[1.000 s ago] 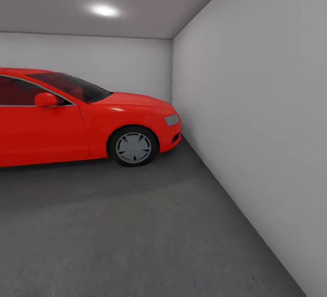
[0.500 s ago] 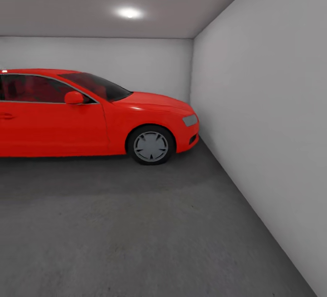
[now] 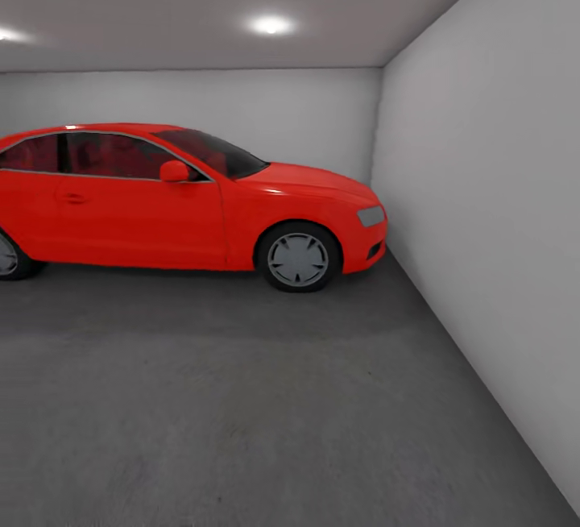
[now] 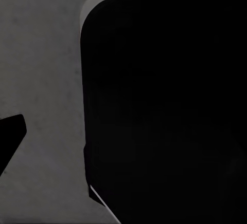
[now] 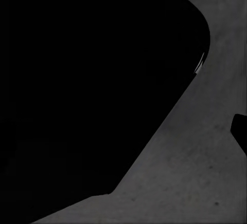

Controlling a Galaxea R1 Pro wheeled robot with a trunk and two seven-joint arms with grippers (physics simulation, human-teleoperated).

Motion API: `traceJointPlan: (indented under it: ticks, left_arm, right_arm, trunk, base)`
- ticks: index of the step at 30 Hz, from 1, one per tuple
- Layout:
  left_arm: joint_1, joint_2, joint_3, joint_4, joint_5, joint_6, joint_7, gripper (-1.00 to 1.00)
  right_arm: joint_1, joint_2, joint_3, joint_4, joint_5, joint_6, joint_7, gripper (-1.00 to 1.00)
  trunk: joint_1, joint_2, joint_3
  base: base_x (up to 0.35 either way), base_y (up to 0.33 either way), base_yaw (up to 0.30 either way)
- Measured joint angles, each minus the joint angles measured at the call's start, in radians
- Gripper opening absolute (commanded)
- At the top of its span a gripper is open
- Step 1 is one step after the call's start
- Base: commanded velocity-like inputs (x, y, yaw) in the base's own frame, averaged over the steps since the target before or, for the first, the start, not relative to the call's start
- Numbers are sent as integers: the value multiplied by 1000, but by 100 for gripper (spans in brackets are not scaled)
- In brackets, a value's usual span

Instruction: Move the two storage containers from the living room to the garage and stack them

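I am in the garage, looking across its floor [image 3: 266,422], and from the head camera I cannot find either container; where they sit I cannot say. Both wrist cameras show a large black rounded shape over grey concrete, too dark to name; whether either tool is clenched, released or carrying anything I cannot tell.

My worry is the base: the car [image 3: 185,201] stands ahead and the wall [image 3: 491,213] runs close along the right; a careless turn could clip the bumper or scrape the wall. I judge I would also be blind to a container low by the chassis, and could nudge it.

The floor is dark grey concrete, faintly mottled, matte and flat; the walls are plain pale grey, smooth; the car is glossy red with rounded panels, dark tinted windows and a silver spoked wheel [image 3: 299,259]; round lights [image 3: 271,24] glow in the ceiling.
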Motion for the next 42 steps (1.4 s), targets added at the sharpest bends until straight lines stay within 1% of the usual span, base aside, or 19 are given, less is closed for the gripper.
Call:
traceJointPlan:
  ticks: [25, 33, 42]
  left_arm:
    - [0, 0, 0, 0, 0, 0, 0, 100]
    - [0, 0, 0, 0, 0, 0, 0, 100]
    - [0, 0, 0, 0, 0, 0, 0, 100]
  right_arm:
    - [0, 0, 1, 0, 0, 0, 0, 100]
    - [0, 0, 0, 1, 0, 0, 0, 100]
    - [0, 0, 0, 1, 0, 0, 0, 100]
  trunk:
    - [0, 0, 0]
    - [0, 0, 0]
    - [0, 0, 0]
  base:
    - [0, 0, 271]
    - [0, 0, 41]
    - [0, 0, 242]
